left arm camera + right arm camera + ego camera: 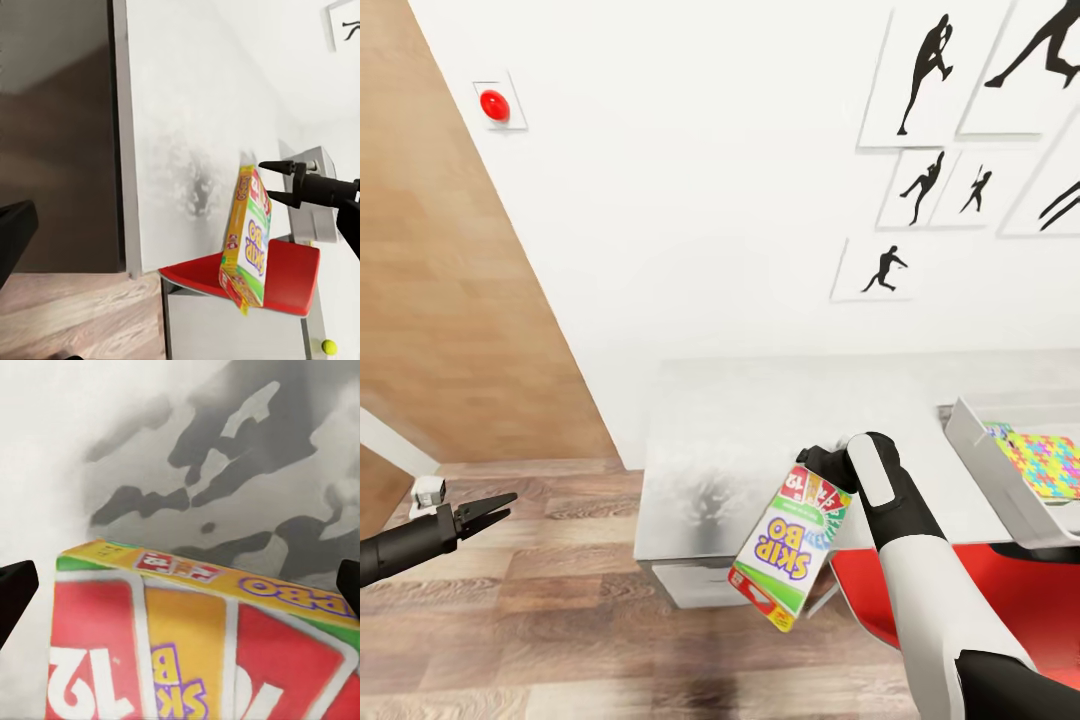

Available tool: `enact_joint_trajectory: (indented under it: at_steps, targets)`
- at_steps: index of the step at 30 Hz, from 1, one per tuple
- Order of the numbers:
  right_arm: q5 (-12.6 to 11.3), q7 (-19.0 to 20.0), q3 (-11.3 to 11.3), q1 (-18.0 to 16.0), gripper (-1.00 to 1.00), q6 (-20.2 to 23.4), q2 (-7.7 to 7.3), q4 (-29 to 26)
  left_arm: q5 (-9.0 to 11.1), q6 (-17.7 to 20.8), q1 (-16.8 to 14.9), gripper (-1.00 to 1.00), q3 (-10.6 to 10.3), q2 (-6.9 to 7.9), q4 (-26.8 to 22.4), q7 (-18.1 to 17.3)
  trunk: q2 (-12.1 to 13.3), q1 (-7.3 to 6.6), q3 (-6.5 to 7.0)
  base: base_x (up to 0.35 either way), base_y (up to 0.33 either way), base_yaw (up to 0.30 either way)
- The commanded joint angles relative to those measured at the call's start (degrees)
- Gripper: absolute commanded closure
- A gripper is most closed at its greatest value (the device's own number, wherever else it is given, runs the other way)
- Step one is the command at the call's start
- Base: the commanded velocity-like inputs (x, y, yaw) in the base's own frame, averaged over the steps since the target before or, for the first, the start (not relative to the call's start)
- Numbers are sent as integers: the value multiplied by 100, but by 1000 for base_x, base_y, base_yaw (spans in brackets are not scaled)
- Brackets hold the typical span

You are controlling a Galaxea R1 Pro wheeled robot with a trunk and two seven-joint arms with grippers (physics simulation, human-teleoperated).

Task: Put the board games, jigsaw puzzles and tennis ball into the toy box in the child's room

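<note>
The Skip-Bo board game [790, 545], a long red, yellow and green box, hangs tilted at the table's [760, 430] front edge. My right gripper [822, 468] is shut on its upper end. From the left wrist view the same box [247, 240] hangs upright with the right gripper [264, 180] straddling its top. The right wrist view has the box's printed face [195, 645] close up. The toy box [1000, 485] stands at the table's right, and a jigsaw puzzle [1050, 462] lies inside. A tennis ball [328, 346] lies far off. My left gripper [500, 508] is open and holds nothing, low over the wooden floor.
A red chair seat [1000, 590] sits under the table's front edge, below my right arm. A white drawer unit [695, 585] stands under the table's left end. Behind the table, a white wall carries framed silhouette pictures [920, 75]. A wooden panel [450, 300] stands at the left.
</note>
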Motion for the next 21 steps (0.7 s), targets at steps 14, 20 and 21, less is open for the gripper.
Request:
enact_joint_trajectory:
  at_steps: [14, 20, 21]
  targets:
    - [-62, -57, -17, -5, -100, 8, 6, -7, 1, 25, -4, -100, 3, 2, 1, -14, -11, 2, -10, -85, 32, 0]
    - [-60, -55, -17, -5, -100, 8, 6, -7, 1, 25, -6, -100, 2, 2, 1, -14, -11, 2, -4, -14, 6, 0]
    - [-59, -52, -17, -5, -100, 7, 6, -7, 1, 25, -6, -100, 2, 2, 1, -14, -11, 2, 2, -2, 1, 0]
